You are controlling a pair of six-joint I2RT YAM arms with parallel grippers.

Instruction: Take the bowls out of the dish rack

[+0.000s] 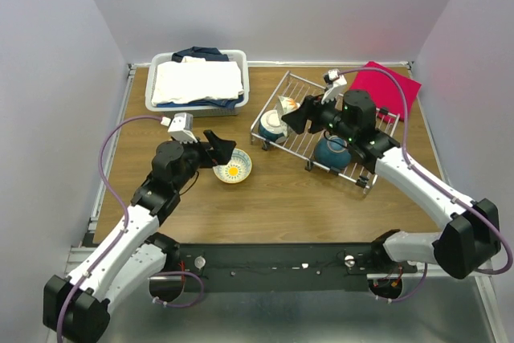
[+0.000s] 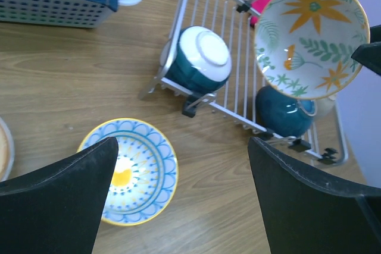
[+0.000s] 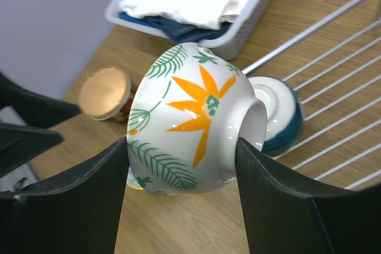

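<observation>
My right gripper (image 1: 291, 116) is shut on a white floral bowl (image 3: 190, 135) with orange flowers. It holds the bowl on its side in the air over the left end of the silver wire dish rack (image 1: 305, 144). The bowl also shows in the left wrist view (image 2: 309, 37). Two teal bowls stand upside down on the rack, one at the left (image 1: 272, 126) and one at the front (image 1: 332, 153). My left gripper (image 1: 221, 150) is open and empty, well above a bowl with a yellow and blue pattern inside (image 2: 140, 168) that sits upright on the table.
A white plastic bin of folded cloth (image 1: 197, 82) stands at the back left. A red cloth (image 1: 385, 87) lies at the back right behind the rack. A jar with a tan lid sits on the table near the left arm.
</observation>
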